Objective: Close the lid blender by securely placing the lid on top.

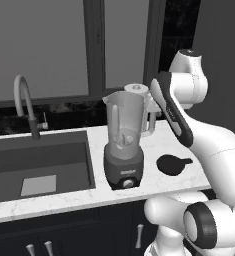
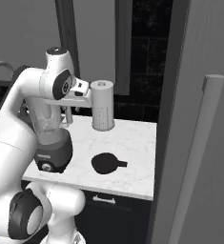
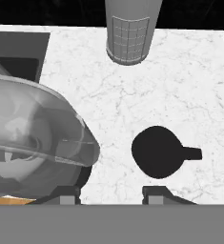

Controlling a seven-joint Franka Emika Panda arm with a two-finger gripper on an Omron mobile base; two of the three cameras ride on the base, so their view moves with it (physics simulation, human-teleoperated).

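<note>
On the left of the table [image 1: 64, 200] sat a dark sink [image 1: 39, 165] with a curved faucet [image 1: 24, 100] behind it. Just right of the sink stood the blender [image 1: 123, 145], its clear jar upright on the dark grey base and its top uncovered. Behind it and further right, against the back wall, stood a white cylindrical roll [image 2: 103, 112]. Right of the blender, apart from its base, the lid [image 1: 173, 164] lay flat on the marble, its small tab pointing away from the blender.

From the hand view, the gripper [image 3: 111, 195] hovered above the table, with the lid [image 3: 158, 151] just ahead of its fingertips and the blender jar [image 3: 37, 138] to one side. Its jaws stood part open with nothing between them.

By this evidence, no part of the task had been done: the lid had yet to be grasped, lifted, carried over the jar and seated on its rim.
</note>
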